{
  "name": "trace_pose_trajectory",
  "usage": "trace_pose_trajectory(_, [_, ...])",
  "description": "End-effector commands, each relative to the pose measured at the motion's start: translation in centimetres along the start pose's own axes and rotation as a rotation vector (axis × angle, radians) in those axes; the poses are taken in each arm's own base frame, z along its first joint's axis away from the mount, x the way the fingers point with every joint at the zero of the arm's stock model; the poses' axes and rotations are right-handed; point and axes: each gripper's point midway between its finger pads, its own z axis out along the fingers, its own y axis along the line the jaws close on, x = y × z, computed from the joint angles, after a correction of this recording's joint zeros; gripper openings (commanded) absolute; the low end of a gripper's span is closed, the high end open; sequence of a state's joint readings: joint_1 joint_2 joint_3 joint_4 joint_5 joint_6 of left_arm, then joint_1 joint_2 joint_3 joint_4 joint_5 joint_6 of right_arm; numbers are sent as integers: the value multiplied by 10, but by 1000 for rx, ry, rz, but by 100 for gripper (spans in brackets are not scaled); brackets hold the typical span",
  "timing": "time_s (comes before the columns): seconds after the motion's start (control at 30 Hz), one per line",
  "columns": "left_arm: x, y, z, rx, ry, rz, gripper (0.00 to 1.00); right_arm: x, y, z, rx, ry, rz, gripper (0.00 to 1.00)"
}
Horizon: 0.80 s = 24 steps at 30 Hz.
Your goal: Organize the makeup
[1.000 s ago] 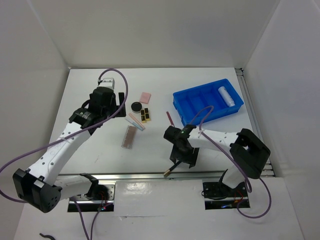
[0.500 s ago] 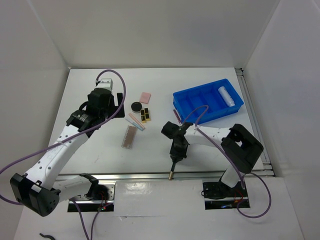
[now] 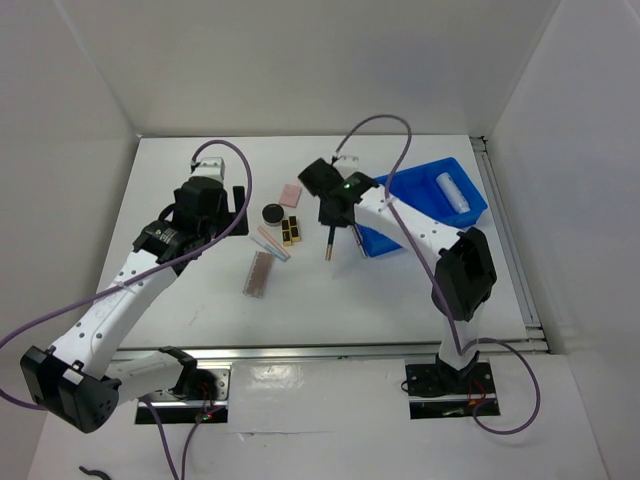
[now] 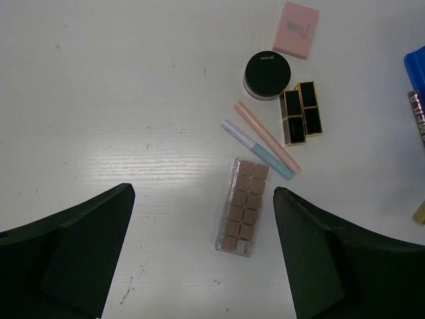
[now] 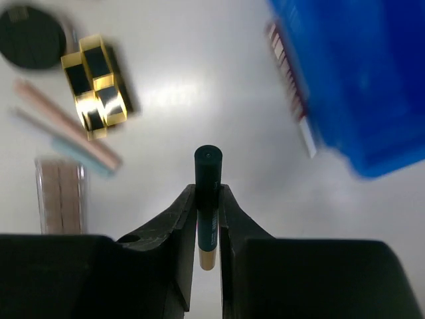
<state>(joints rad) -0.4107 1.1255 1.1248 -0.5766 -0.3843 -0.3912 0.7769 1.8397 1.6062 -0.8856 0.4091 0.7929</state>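
- Your left gripper (image 4: 204, 193) sits centre-left in the top view. Its jaws are spread wide with nothing in them, and it hangs over the loose makeup.
- The brownish-pink palette (image 4: 243, 206) lies flat on the table (image 4: 99, 100), lower centre of the left wrist view, framed by the two fingers.
- You've got a pink pencil (image 4: 265, 136) and a light blue pencil (image 4: 255, 148) side by side on a diagonal, just above that palette.
- The round black compact (image 4: 267, 74) is upper centre. The two black-and-gold lipsticks are just to its lower right and the pink square pad (image 4: 296, 29) is above it, apart.
- Your right gripper (image 5: 207, 191) is centre in the top view, with the jaws pinched on a dark pencil (image 5: 207, 166). Its gold end points down-frame, clear of the table.
- A dark red pencil (image 5: 290, 86) lies on the table against the tray's left wall.
- The blue tray (image 3: 455, 222) is upper right in the top view. The white tube (image 3: 453, 191) lies in its rightmost compartment.
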Motion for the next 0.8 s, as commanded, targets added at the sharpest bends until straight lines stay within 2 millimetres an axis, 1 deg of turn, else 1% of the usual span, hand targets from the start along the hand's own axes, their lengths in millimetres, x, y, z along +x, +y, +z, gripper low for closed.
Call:
trace_pose_trajectory(0.0, [-15, 3, -7, -13, -53, 5, 100, -73, -47, -2, 214, -188, -94, 0])
trace_pose_trajectory(0.03, [-15, 3, -7, -13, -53, 5, 100, -88, -58, 2, 246, -205, -83, 0])
trace_pose_trajectory(0.07, [-13, 3, -4, -16, -45, 9, 100, -113, -58, -6, 244, -270, -69, 0])
trace_pose_trajectory(0.1, [-18, 2, -6, -13, -55, 5, 100, -128, -69, -2, 266, -289, -56, 0])
trace_pose_trajectory(0.13, [-18, 2, -6, -13, -55, 5, 100, -140, -73, -3, 273, -317, -51, 0])
trace_pose_trajectory(0.17, [-16, 2, -3, -16, -45, 9, 100, -151, -76, 1, 282, -346, -40, 0])
trace_pose_trajectory(0.2, [-16, 2, -3, -16, -45, 9, 100, -165, -88, 0, 303, -367, -40, 0])
trace_pose_trajectory(0.27, [-14, 1, 0, -18, -37, 12, 100, -181, -97, 4, 312, -396, -25, 0])
trace_pose_trajectory(0.3, [-14, 3, 0, -27, -40, 12, 100, -183, -102, 11, 326, -390, -30, 0])
trace_pose_trajectory(0.33, [-14, 3, 0, -27, -40, 12, 100, -187, -108, 12, 337, -392, -39, 0])
trace_pose_trajectory(0.37, [-14, 3, 0, -27, -40, 12, 100, -188, -117, 19, 358, -378, -41, 0])
trace_pose_trajectory(0.4, [-13, 4, 2, -38, -34, 15, 100, -187, -116, 25, 362, -374, -53, 0])
trace_pose_trajectory(0.43, [-13, 4, 2, -38, -34, 15, 100, -190, -123, 26, 373, -373, -42, 0])
trace_pose_trajectory(0.47, [-13, 4, 2, -38, -34, 15, 100, -189, -129, 33, 389, -358, -53, 0])
trace_pose_trajectory(0.53, [-14, 5, 2, -47, -37, 15, 100, -179, -127, 47, 377, -326, -87, 0])
trace_pose_trajectory(0.57, [-14, 5, 2, -47, -37, 15, 100, -179, -130, 51, 373, -325, -79, 0])
trace_pose_trajectory(0.6, [-12, 5, 5, -50, -29, 19, 100, -175, -132, 55, 379, -315, -94, 0])
trace_pose_trajectory(0.63, [-12, 5, 5, -50, -29, 19, 100, -168, -129, 63, 361, -288, -106, 0])
trace_pose_trajectory(0.67, [-12, 5, 5, -50, -29, 19, 100, -164, -128, 66, 355, -276, -111, 0])
trace_pose_trajectory(0.7, [-12, 5, 5, -50, -29, 19, 100, -155, -125, 70, 349, -256, -128, 1])
trace_pose_trajectory(0.73, [-12, 5, 5, -50, -29, 19, 100, -152, -122, 73, 329, -250, -128, 2])
trace_pose_trajectory(0.77, [-12, 5, 5, -50, -29, 19, 100, -148, -117, 77, 318, -240, -139, 9])
